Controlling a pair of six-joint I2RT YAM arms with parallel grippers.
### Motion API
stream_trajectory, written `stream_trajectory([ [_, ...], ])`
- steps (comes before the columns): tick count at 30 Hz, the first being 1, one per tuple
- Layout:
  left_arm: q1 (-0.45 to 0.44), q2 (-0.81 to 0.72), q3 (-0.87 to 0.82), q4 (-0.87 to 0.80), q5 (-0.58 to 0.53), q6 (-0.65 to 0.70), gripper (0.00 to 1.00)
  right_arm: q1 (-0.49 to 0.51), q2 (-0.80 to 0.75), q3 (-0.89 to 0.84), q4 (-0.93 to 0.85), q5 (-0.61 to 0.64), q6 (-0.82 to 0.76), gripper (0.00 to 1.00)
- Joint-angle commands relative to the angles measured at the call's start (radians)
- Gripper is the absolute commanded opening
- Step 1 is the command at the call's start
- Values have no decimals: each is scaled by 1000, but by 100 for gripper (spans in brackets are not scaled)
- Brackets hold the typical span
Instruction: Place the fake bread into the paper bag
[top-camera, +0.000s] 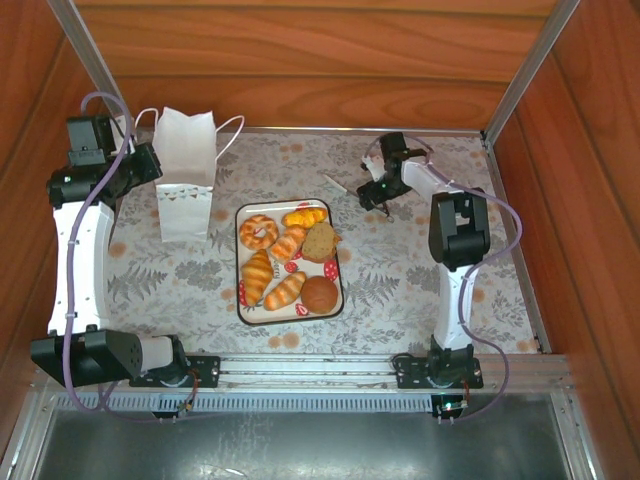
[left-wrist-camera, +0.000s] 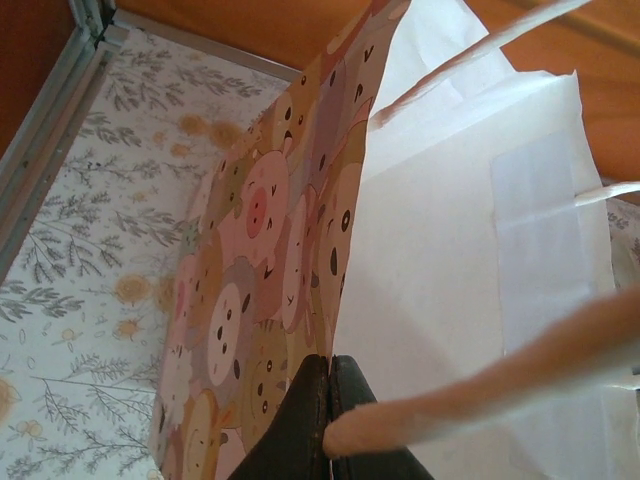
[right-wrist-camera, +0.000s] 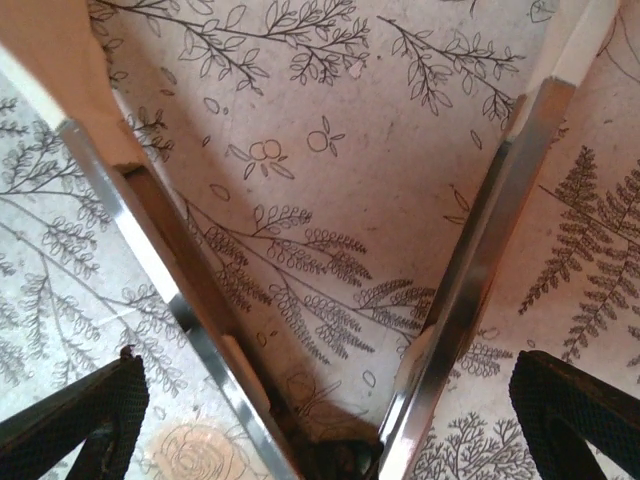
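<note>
The fake bread (top-camera: 287, 258), several golden-brown toy pastries, lies on a white strawberry-print tray (top-camera: 241, 300) mid-table. The paper bag (top-camera: 185, 185) stands upright at the back left, its mouth open upward. My left gripper (top-camera: 150, 162) is shut on the bag's upper side edge. In the left wrist view the dark fingers (left-wrist-camera: 300, 420) pinch the paper bag (left-wrist-camera: 440, 280) where the patterned side meets the white inside, and a cord handle crosses in front. My right gripper (top-camera: 376, 194) hovers to the right of the tray's back right corner, open, with metal tongs (top-camera: 338, 184) reaching left from it. Between its fingertips (right-wrist-camera: 90, 415) the tongs (right-wrist-camera: 480, 260) spread in a V.
Wooden walls enclose the table at the back and on both sides. An aluminium rail (top-camera: 330, 368) runs along the near edge, carrying both arm bases. Patterned tablecloth (top-camera: 400, 280) lies bare to the right of the tray and in front of the bag.
</note>
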Motion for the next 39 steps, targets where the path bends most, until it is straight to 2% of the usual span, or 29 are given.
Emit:
stream_trajectory([
  [1,-5,-30,-9,-5,26,-22,0,5,34,48,-34,-1,-10,100],
  [9,-5,-46,-17,-4,27,-23,0,9,98,117,-63,-32,-21,100],
  [21,-6,-49,-18,-3,24,-27,0,37,147,141,-99,23,-63,98],
  [25,-5,-51,-19,-3,24,-27,0,38,126,120,-103,23,-59,91],
  [34,-5,-49,-22,8,54,-44,0,39,-48,-25,31,-6,17,61],
  [39,-5,-50,-41,36,74,-64,0,38,-175,-121,123,-10,81,55],
])
